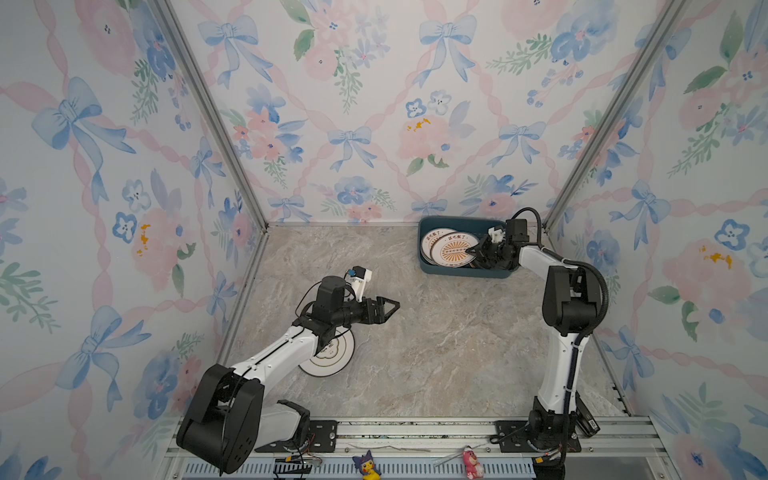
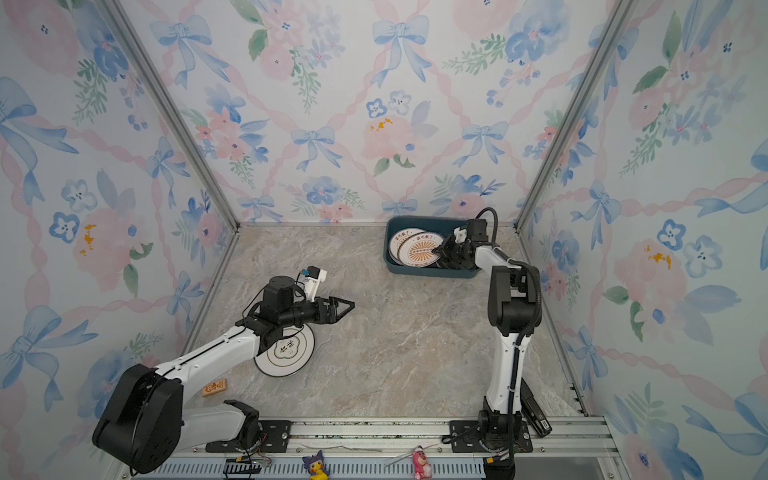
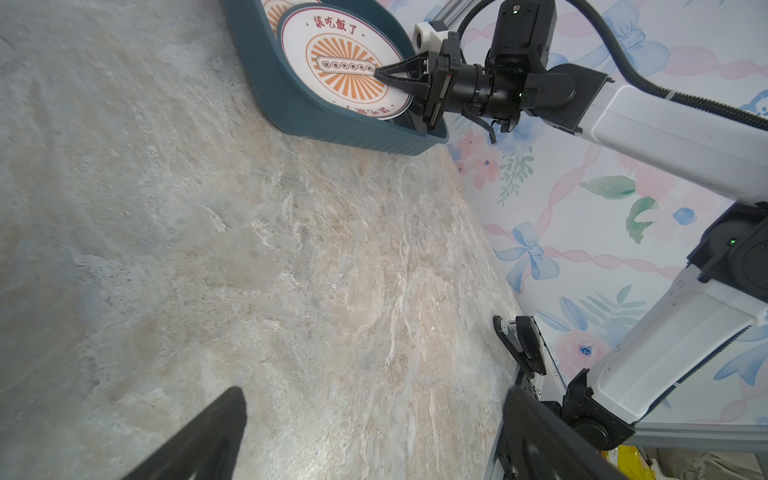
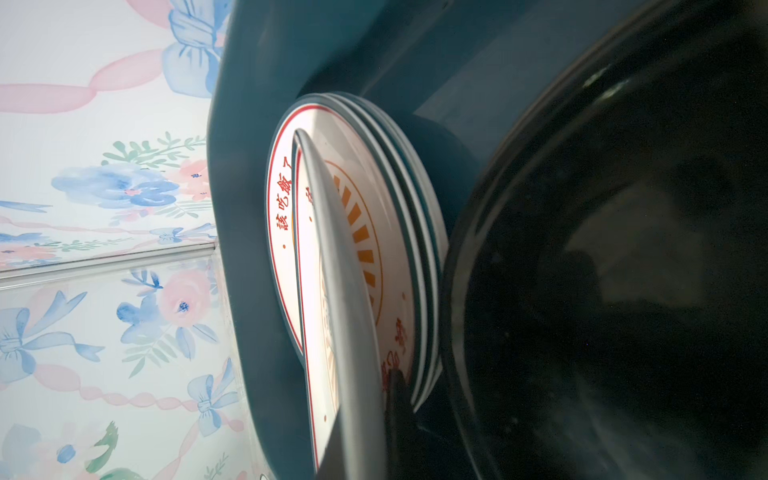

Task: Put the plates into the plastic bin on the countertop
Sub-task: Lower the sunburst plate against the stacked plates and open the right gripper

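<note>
Cloud plate (image 1: 337, 358) half under left arm; right hand (image 1: 469, 251) grip unclear.

Sunburst plate (image 1: 453, 249) tilted in teal bin (image 1: 465, 272), cloud plate (image 1: 332, 359) on countertop (image 1: 436, 353)

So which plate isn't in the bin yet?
The white plate with the cloud emblem: it lies flat on the countertop, while the sunburst plates are in the teal bin.

The middle of the countertop (image 1: 436, 353) is lying open. Far right, plates (image 1: 453, 249) and the right gripper (image 1: 471, 250) are filling the bin (image 1: 461, 272). Near left, the left arm (image 1: 282, 353) is covering one plate (image 1: 337, 358).
</note>
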Controlling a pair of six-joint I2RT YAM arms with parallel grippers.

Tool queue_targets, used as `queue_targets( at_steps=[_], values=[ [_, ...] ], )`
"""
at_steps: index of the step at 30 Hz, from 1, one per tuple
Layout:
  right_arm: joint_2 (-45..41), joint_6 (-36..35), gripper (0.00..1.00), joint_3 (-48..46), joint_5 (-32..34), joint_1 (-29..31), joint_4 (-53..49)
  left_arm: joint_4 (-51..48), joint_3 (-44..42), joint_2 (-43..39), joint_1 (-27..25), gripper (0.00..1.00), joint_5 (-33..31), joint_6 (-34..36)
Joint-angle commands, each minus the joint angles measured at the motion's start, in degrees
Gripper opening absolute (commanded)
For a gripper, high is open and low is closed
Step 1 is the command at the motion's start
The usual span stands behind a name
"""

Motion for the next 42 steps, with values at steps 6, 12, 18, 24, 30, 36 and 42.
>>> queue_targets(
  at_steps=[6, 12, 18, 24, 30, 36, 42],
  values=[
    [2.3, -3.5, 0.01, 2.0, 3.1, 0.5, -4.4, -0.8, 1.2, 0.5, 0.3, 0.98, -0.6, 1.2],
    [2.7, -5.1, 0.06, 3.5, 4.7, 1.0, -7.0, -0.9, 1.4, 0.8, 0.3, 0.98, -0.6, 1.3],
    [3.5, -6.4, 0.11, 5.6, 6.7, 1.4, -10.0, -1.5, 1.4, 0.2, 0.2, 0.98, -1.1, 1.5],
    [4.7, -8.5, 0.19, 8.0, 8.6, 2.0, -13.6, -1.6, 1.2, 0.1, 0.2, 0.98, -1.2, 1.5],
    [5.3, -9.3, 0.32, 9.6, 10.0, 2.8, -15.6, -1.9, 1.3, 0.0, 0.3, 0.98, -1.3, 1.7],
    [7.1, -11.3, 0.45, 14.6, 13.2, 4.5, -21.0, -2.0, 1.2, -0.2, 0.3, 0.98, -1.3, 1.8],
    [10.2, -12.8, 0.53, 21.4, 17.0, 6.5, -27.0, -2.5, 1.5, -0.5, 0.2, 0.98, -1.5, 2.1]
  ],
)
